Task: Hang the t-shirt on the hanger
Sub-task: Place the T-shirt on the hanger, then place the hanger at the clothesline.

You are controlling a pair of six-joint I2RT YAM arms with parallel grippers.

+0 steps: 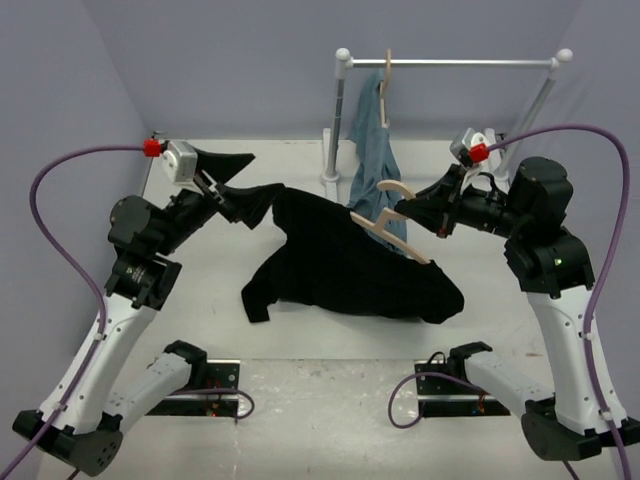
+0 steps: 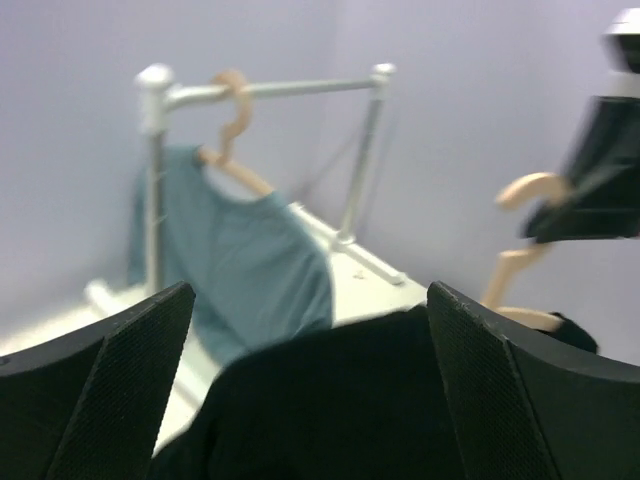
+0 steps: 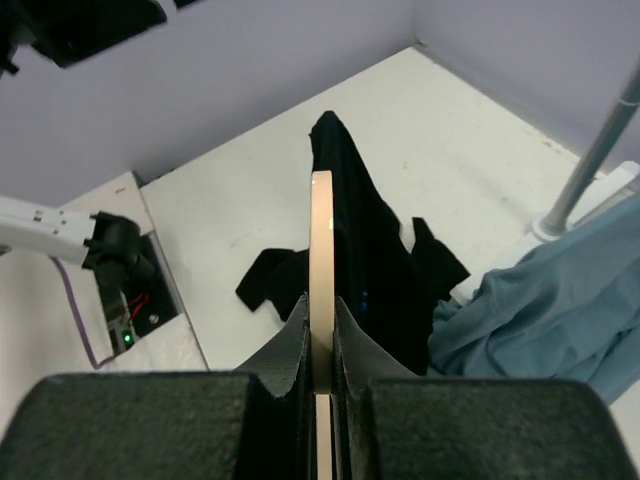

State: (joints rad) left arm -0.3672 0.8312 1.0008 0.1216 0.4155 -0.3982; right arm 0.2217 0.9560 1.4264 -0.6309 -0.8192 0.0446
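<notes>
Over on the right side, the right fingers (image 3: 290, 350) are clamped tight on the hanger (image 1: 400, 228). They've got it near the neck, just under the hook. From the wrist cam you see the hanger edge-on, a thin pale strip running straight out from between the pads. From above, its one long arm slants down across the right part of the shirt (image 1: 350, 270). The wood's right end is tucked inside the cloth.

The crumpled black shirt hangs from the hanger over the middle of the bench (image 1: 300, 340), with a sleeve trailing toward the near left. Its far left corner is pulled out into a point that reaches the left fingers (image 2: 110, 390). Weird bit: on the left wrist cam those fingers stand wide apart, with black cloth filling the gap between them. So they look spread, not pinched, and I can't tell what's actually keeping that corner up.

At the back there's a white rack (image 1: 450, 62) with a blue-grey top (image 1: 372, 165) hanging from a second hanger (image 1: 387, 75). The bottom of that top bunches on the bench beyond the shirt, close behind the held hanger's hook.
</notes>
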